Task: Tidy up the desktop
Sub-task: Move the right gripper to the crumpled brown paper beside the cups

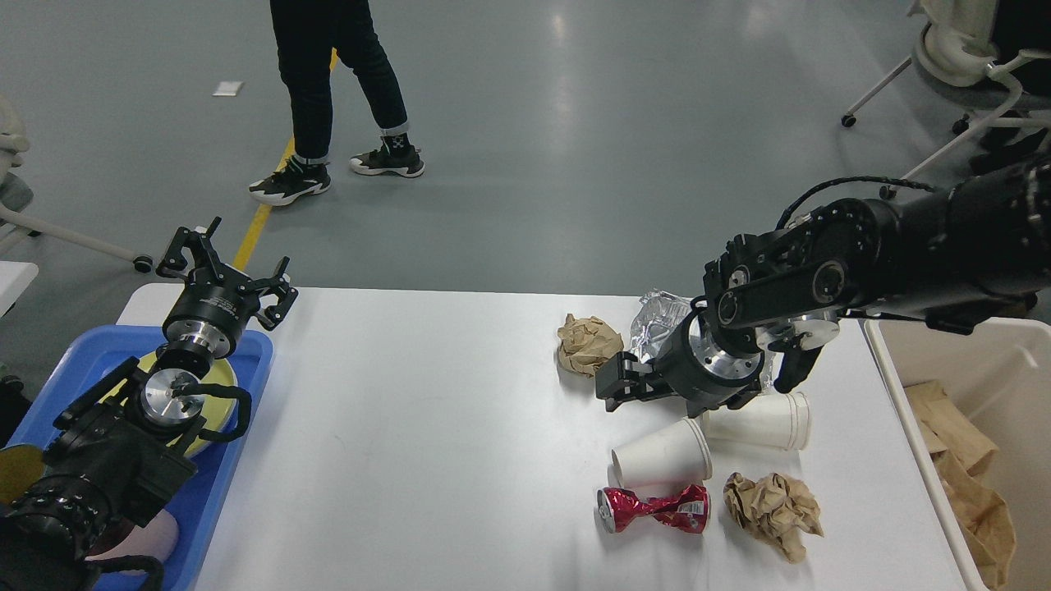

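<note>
A: Where was the desktop (pixel 427 443) at this ts?

B: Filled the lower-center of frame, white top w/ rounded corners, blue tray (pixel 246 353) overlapping its left edge, beige bin (pixel 891 394) off its right edge. Litter clustered center-right: foil tray (pixel 657 316), two brown paper wads (pixel 587 345) (pixel 772 513), two white paper cups (pixel 661 455) (pixel 768 420) on their sides, crushed red can (pixel 653 509).

A: Grippers?

B: Left gripper (pixel 223 267) sat upper left, over the tray's far end, fingers spread, nothing in it. Right gripper (pixel 612 386) was center-right, pointing almost straight down, well above the litter, just beside the upper wad and in front of the foil tray. It was dark and side-on, couldn't tell if open or closed. Didn't look like it held anything, but not sure.

A: Handling notes?

B: Desktop itself is rigid, smooth, prob slick, not a thing to grab; it's the surface to clear. So the grips go on the litter. Judging by looks: all light. Wads are soft, pinch anywhere across the bulk. Cups crush easy and could roll or skid on the smooth top; take across the wall near the rim. Foil is thin, would deform; grab at a rim edge. Can is stiffest; its pinched waist looks like the best hold.

A: Desktop rel. to hands?

B: Under the right gripper, well above the surface; no contact. Left gripper was by its upper-left corner, well apart from the litter.
</note>
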Tool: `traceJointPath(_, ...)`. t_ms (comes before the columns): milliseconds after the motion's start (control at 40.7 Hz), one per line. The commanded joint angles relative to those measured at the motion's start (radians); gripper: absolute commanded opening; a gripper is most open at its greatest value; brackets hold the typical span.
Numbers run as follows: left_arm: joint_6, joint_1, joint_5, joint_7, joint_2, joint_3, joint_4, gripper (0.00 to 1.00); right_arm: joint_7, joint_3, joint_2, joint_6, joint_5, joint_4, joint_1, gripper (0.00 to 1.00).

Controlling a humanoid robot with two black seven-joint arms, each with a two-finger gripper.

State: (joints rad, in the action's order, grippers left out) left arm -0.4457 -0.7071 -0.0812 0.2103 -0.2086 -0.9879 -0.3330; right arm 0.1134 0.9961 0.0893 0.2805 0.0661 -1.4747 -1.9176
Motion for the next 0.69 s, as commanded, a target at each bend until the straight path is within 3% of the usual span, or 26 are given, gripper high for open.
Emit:
traceJointPath(0,-0.001,0.0,0.0,0.001,0.0,0.0,-0.001,0.98,0.002,0.021,-0.005,-0.007,-0.023,0.03,0.063,1.0)
traceJointPath(270,-0.001,0.0,0.0,0.001,0.0,0.0,0.0,0.98,0.0,0.188,0.096,-0.014,-0.216,0.103,0.175,1.0)
traceJointPath(467,-0.001,0.0,0.0,0.001,0.0,0.0,0.0,0.98,-0.003,0.177,0.227,-0.017,-0.204,0.132,0.308,1.0)
traceJointPath(664,-0.001,0.0,0.0,0.001,0.0,0.0,0.0,0.98,-0.001,0.105,0.265,-0.04,-0.177,0.137,0.411,1.0)
